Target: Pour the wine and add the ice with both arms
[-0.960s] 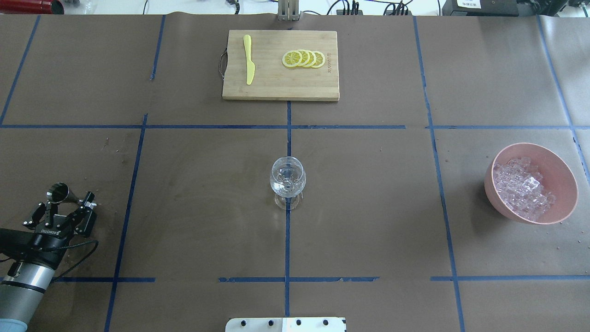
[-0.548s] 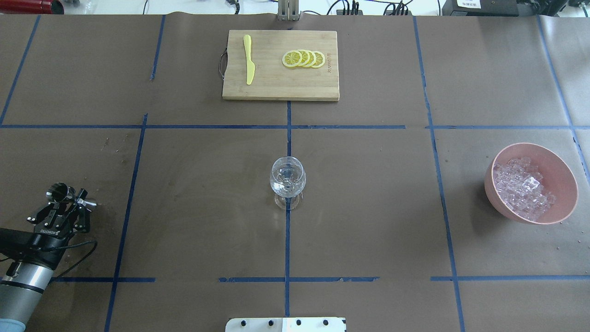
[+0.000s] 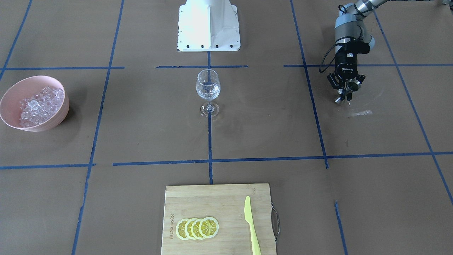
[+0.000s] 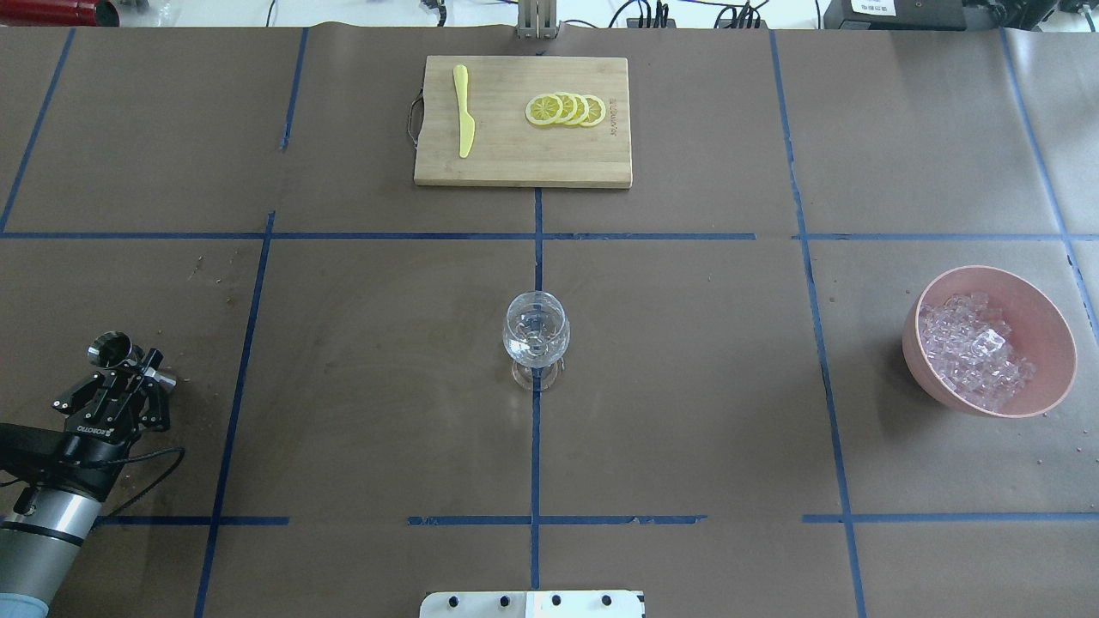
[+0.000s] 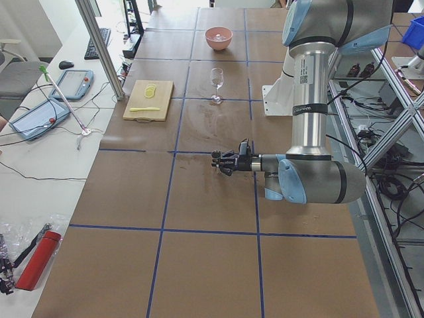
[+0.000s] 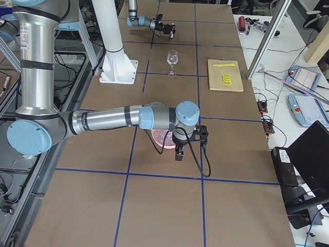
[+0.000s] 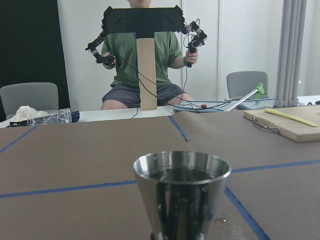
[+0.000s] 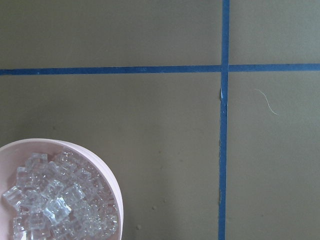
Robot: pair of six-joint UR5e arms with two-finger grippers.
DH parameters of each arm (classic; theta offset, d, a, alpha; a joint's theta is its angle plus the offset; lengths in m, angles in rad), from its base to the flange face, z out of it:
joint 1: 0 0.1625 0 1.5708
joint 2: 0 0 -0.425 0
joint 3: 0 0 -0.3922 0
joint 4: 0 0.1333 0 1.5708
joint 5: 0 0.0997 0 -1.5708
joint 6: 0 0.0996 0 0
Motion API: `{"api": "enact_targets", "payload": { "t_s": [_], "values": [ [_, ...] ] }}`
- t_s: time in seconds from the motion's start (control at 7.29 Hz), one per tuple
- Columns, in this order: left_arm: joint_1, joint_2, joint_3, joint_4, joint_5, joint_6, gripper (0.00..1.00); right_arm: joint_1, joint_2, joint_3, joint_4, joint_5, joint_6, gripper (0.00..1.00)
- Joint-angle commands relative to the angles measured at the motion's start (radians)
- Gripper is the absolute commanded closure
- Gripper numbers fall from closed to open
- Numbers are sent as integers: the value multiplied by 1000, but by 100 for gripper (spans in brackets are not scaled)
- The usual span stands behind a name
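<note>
Left gripper (image 4: pixel 139 369): clenched on the waist of a small double-ended polished steel measuring cup (image 4: pixel 107 350). It holds the cup upright, low over the left end of the brown paper-covered counter (image 4: pixel 386 412), well apart from the glass.
Steel cup contents: in the left wrist view the upper bowl's inside looks dark and glossy. I cannot tell whether that is liquid or reflection.
Right gripper (image 6: pixel 178 153): hangs to the right of the bowl. Only the right side camera shows it, so I cannot tell whether it is released or clenched.
Pink round bowl (image 4: pixel 1043 322): sits on the counter's right side and holds the ice (image 4: pixel 974 352), a heap of small clear cubes, all inside the rim.
Clear stemmed wine glass (image 4: pixel 535 336): stands upright at the counter's middle, with its foot on a blue tape line. I cannot tell if there is liquid in it.
Bamboo cutting board (image 4: pixel 515 167): lies at the far middle. It carries four overlapping yellow lemon slices (image 4: pixel 567 110) and a pale yellow plastic knife (image 4: pixel 464 112), which lie apart from each other.
</note>
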Motion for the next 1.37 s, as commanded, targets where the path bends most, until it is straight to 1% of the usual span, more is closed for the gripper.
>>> {"api": "enact_targets", "payload": {
  "t_s": [0.0,0.14,0.27,0.55,0.69,0.82,0.96,1.1,1.23],
  "values": [
    [3,-24,-83,-22,-2,109,100,-2,1,6,0,2,0,0],
    [3,-41,-144,-18,-17,125,100,0,1,9,0,5,2,0],
    [3,-68,-175,-4,-43,178,100,0,1,15,0,8,3,0],
    [3,-233,-177,7,-86,283,100,0,1,13,0,8,3,0],
    [0,-266,-177,52,-112,292,100,0,3,13,2,8,2,0],
    [-8,-327,-185,109,-136,292,100,0,9,13,2,8,2,0],
    [-14,-380,-191,202,-141,292,100,-2,11,13,2,8,2,0],
    [-28,-398,-229,220,-176,294,100,-2,12,13,2,8,0,0],
    [-46,-400,-287,292,-234,336,100,-2,14,13,2,8,0,0]
  ]
}}
